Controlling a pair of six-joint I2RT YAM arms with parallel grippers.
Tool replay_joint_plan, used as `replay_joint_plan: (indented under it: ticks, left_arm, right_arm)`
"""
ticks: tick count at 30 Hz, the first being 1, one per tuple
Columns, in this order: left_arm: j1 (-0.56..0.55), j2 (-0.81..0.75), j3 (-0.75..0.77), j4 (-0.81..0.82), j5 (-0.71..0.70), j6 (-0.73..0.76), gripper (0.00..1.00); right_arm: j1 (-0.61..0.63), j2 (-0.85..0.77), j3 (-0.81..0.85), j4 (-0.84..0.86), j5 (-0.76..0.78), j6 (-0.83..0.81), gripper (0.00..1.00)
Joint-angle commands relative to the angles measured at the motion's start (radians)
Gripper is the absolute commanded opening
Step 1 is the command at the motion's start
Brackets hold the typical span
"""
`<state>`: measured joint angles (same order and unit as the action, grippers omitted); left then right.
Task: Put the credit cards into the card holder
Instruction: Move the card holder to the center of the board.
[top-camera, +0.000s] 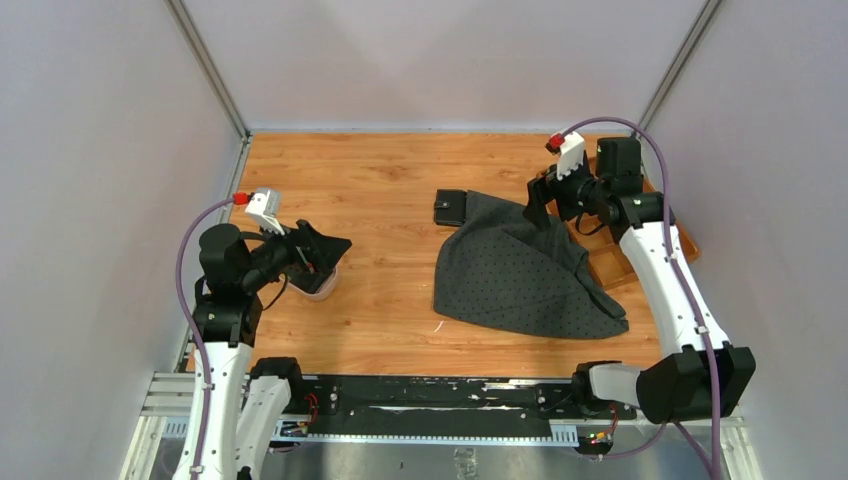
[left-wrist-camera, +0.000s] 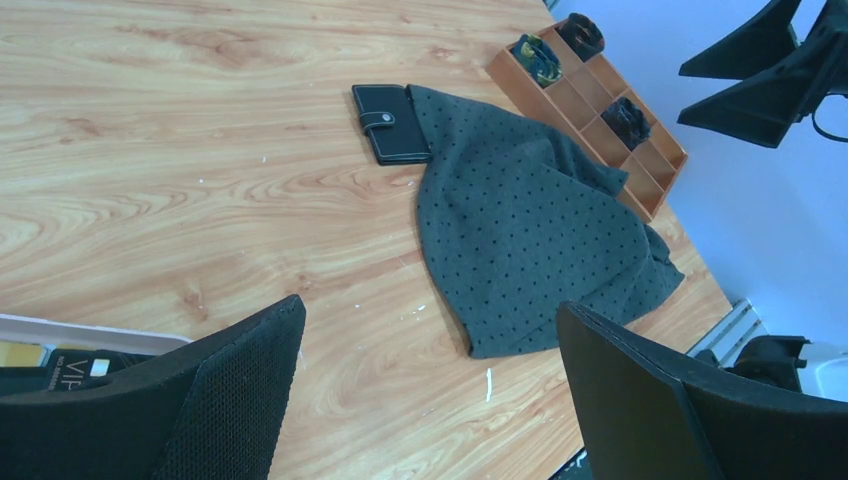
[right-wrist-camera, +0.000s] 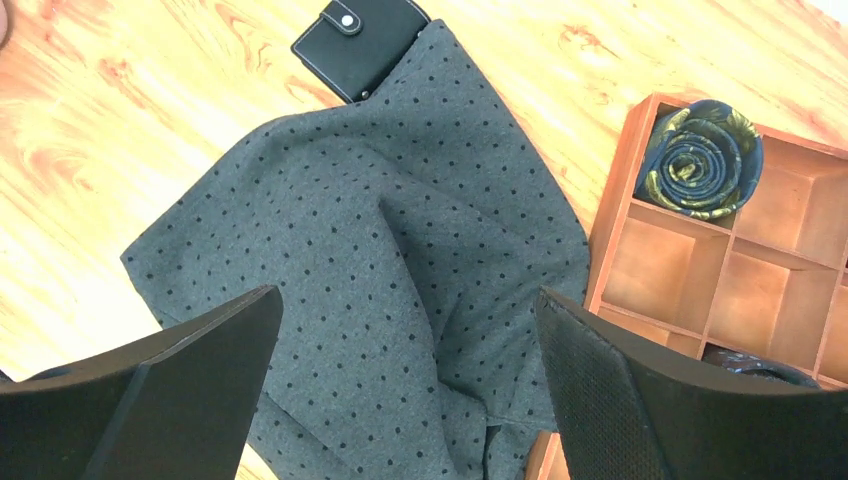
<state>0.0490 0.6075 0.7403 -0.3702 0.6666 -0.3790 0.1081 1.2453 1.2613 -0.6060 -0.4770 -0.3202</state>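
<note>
The card holder (top-camera: 450, 207) is a shut black wallet with a snap tab. It lies at mid-table with its right edge against a grey dotted cloth (top-camera: 520, 270), and it also shows in the left wrist view (left-wrist-camera: 390, 122) and the right wrist view (right-wrist-camera: 360, 42). The credit cards lie in a pinkish tray (top-camera: 318, 289). The left wrist view shows only a gold-yellow corner (left-wrist-camera: 20, 352) and a black card (left-wrist-camera: 75, 370). My left gripper (top-camera: 335, 250) is open and empty over the tray. My right gripper (top-camera: 537, 210) is open and empty above the cloth (right-wrist-camera: 370, 260).
An orange-brown compartmented box (top-camera: 620, 255) stands at the right, partly under the cloth's edge, and holds rolled ties (right-wrist-camera: 700, 160). Grey walls enclose the table on three sides. The tray's rim (left-wrist-camera: 90, 335) shows by my left finger.
</note>
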Motion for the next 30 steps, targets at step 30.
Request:
replay_joint_plan:
  ticks: [30]
  left_arm:
    - [-0.003, -0.014, -0.128, 0.042, -0.174, 0.079, 1.00]
  right_arm:
    - [0.330, 0.899, 0.651, -0.149, 0.004, -0.429, 0.83]
